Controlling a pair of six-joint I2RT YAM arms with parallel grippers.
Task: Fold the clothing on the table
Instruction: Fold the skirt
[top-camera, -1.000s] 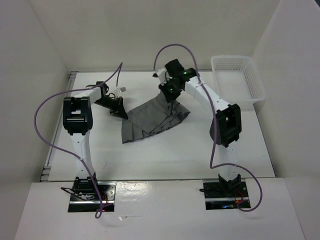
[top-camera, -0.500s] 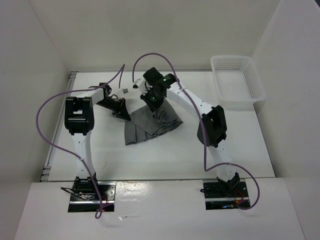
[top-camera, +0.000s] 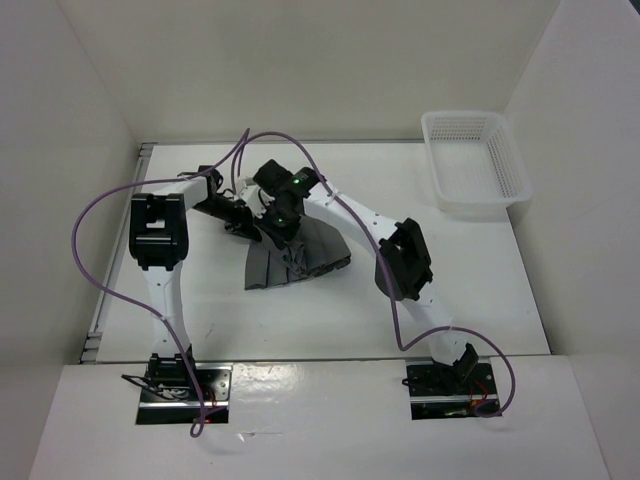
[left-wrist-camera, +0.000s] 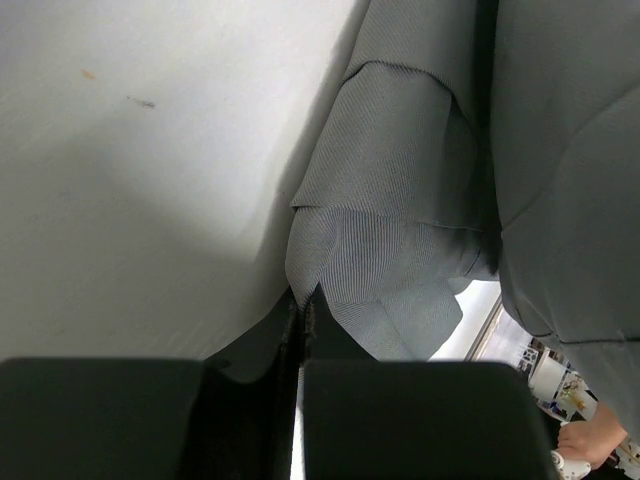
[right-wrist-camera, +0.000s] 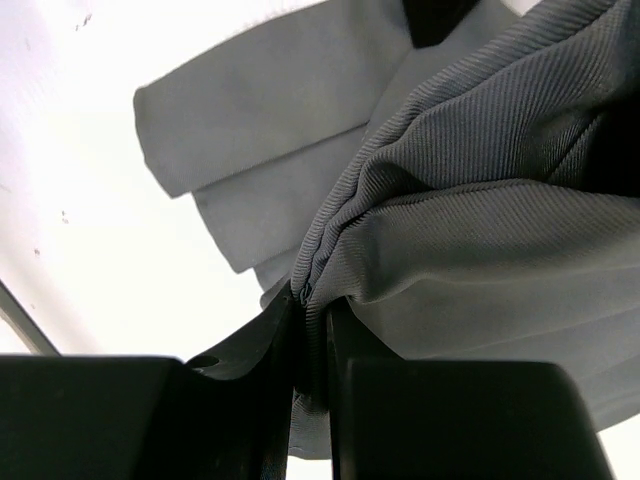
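The clothing (top-camera: 300, 262) lies bunched on the table (top-camera: 330, 320), its far edge lifted between the two grippers and the rest spilling toward the arm bases below them. The right gripper (right-wrist-camera: 310, 300) is closed tight on a gathered ridge of pleats, with a flatter layer lying beneath it. Just to its left, the left gripper (left-wrist-camera: 302, 300) is pinched nearly flat on a thin corner of the hem, with bare table on its far side. The step in hand looks like laying one side over the other. To do it well, I judge the right one should carry its edge low and level to meet the left's corner. The left should act as an anchor so the bottom layer does not drag. Let go only once the pleats lie flat and the edges line up, since a bunched pinch may leave a ridge
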